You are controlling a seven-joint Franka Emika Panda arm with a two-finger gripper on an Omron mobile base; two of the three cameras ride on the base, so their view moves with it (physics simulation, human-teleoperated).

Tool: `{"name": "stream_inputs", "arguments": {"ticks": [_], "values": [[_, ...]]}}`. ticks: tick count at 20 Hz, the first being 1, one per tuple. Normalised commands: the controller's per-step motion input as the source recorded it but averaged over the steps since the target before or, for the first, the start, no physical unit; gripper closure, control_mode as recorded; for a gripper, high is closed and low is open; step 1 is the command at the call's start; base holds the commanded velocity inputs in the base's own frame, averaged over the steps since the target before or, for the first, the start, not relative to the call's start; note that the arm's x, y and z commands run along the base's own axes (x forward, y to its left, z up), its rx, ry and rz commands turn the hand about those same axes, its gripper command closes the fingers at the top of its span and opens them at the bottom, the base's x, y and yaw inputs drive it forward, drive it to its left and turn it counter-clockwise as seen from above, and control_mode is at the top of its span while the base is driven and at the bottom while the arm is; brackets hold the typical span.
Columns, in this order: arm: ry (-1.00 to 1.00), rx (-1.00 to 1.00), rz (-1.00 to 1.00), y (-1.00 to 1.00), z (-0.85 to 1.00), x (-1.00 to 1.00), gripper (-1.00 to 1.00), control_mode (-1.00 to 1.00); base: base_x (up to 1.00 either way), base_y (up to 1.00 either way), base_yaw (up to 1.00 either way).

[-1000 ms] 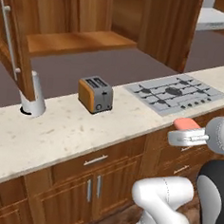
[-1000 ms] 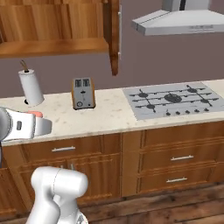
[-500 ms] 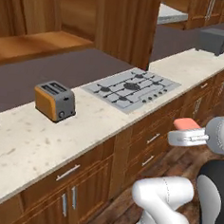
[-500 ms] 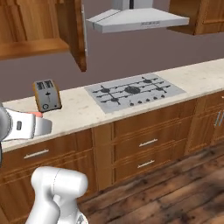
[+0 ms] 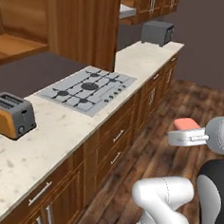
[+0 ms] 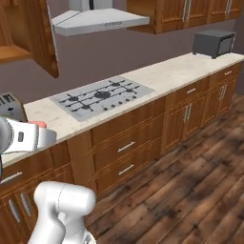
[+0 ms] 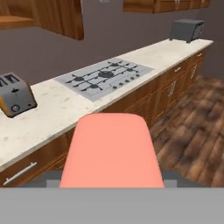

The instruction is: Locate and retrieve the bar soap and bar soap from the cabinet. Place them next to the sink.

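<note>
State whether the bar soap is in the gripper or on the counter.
In the gripper: the bar soap sits held at its tip, off the counter.

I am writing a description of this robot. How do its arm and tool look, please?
The arm has glossy white rounded shells, with dark sections at the joints. The tool is a small white block. No cables are visible.

My two base cameras looked down from behind me, left and right, both catching the cooktop [image 5: 89,89] and counter [image 6: 162,76]. My hand camera faced that same cooktop from farther forward, looking slightly down.
</note>
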Motion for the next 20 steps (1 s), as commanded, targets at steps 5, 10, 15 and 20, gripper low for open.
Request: {"name": "stream_inputs", "arguments": {"ticks": [5,10,15,20], "values": [[0.0,0.0,0.0,0.0,0.0,0.0,1.0,1.0,0.0,0.0,-0.48],[0.0,0.0,0.0,0.0,0.0,0.0,1.0,1.0,0.0,0.0,-0.48],[0.0,0.0,0.0,0.0,0.0,0.0,1.0,1.0,0.0,0.0,-0.48],[0.0,0.0,0.0,0.0,0.0,0.0,1.0,1.0,0.0,0.0,-0.48]]}}
